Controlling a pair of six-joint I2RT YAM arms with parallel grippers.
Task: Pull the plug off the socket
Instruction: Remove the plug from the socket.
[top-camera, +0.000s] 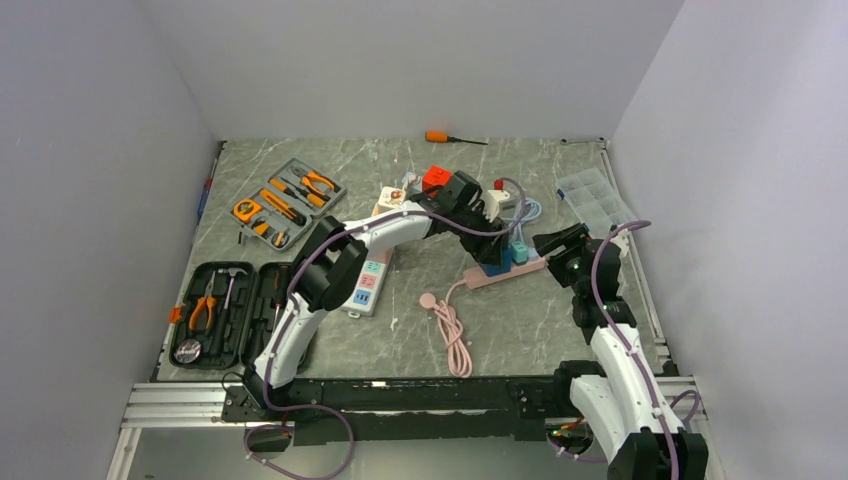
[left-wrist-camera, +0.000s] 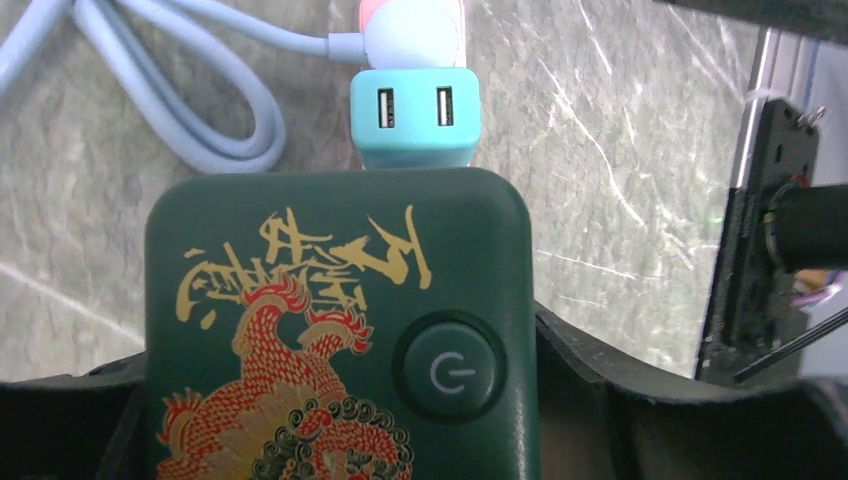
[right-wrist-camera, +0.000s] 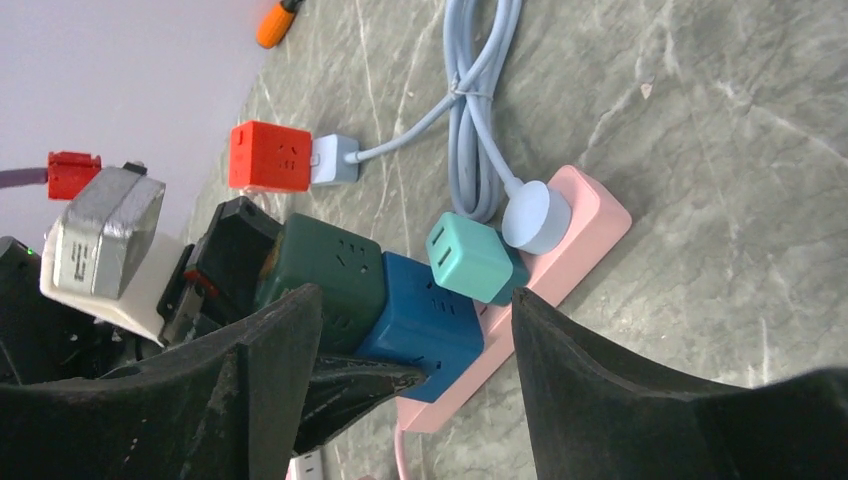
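Three units sit in the pink power strip on the desk: a blue cube, a teal charger and a white round plug. The dark green cube plug butts against the blue cube. The left fingers straddle it, but a firm clamp cannot be confirmed. The right fingers stand released and hold nothing, near the strip.

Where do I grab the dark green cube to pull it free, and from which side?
Take the green cube by its flat opposite sides, coming from the button face, as the left pincer straddles it; the blue cube blocks the far face.
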